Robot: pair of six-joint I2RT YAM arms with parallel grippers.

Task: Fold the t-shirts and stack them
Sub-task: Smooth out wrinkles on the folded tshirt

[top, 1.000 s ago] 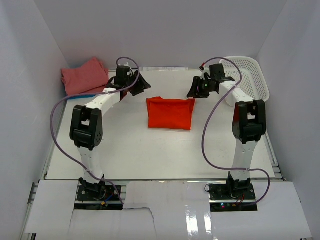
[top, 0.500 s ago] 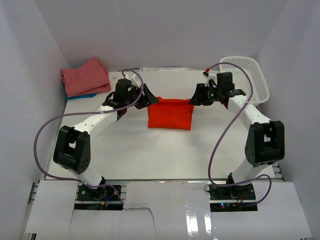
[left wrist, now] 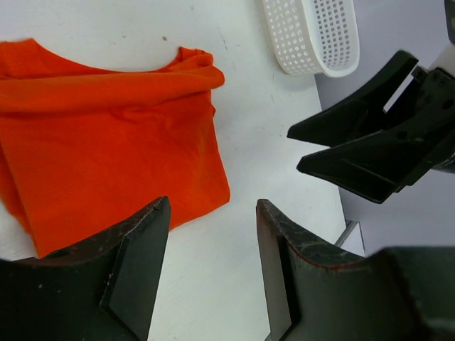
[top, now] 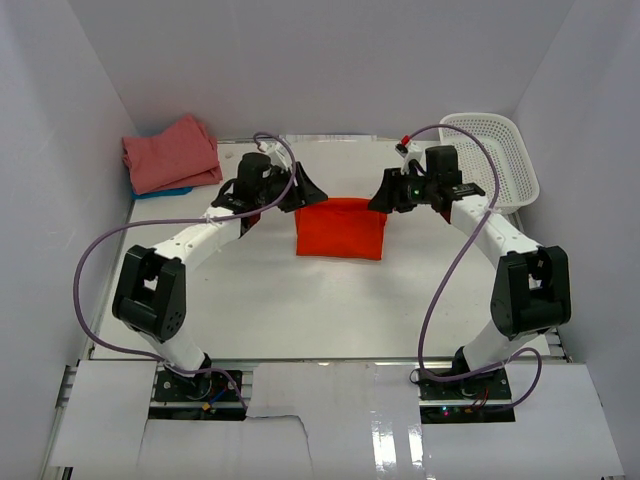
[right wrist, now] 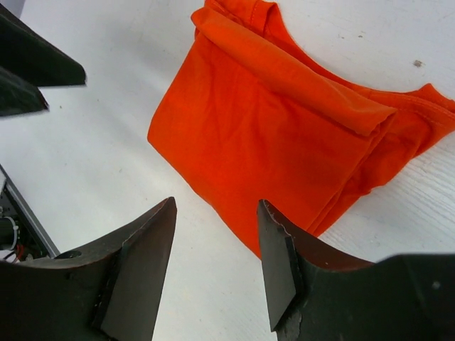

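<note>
A bright orange-red cotton t-shirt (top: 340, 228), folded into a rough rectangle, lies flat near the middle of the white table (top: 300, 310). A muted salmon-pink t-shirt (top: 172, 153) sits folded in the table's far left corner, with a sliver of blue t-shirt (top: 165, 191) showing beneath it. A white plastic mesh basket (top: 500, 150) stands in the far right corner.

My left gripper (top: 303, 190) is parted and holds nothing, poised at the orange shirt's far left corner. My right gripper (top: 383, 196) is likewise parted and empty, at the shirt's far right corner.

I judge the fold done and the move onto the stack to come. The risk is in the pinch. The far edge is a loose roll of several layers, and if my fingers catch only the top one, the shirt could fall open when lifted. If one side grips later or higher than the other, the bundle may twist and land crooked on the pink shirt.
</note>
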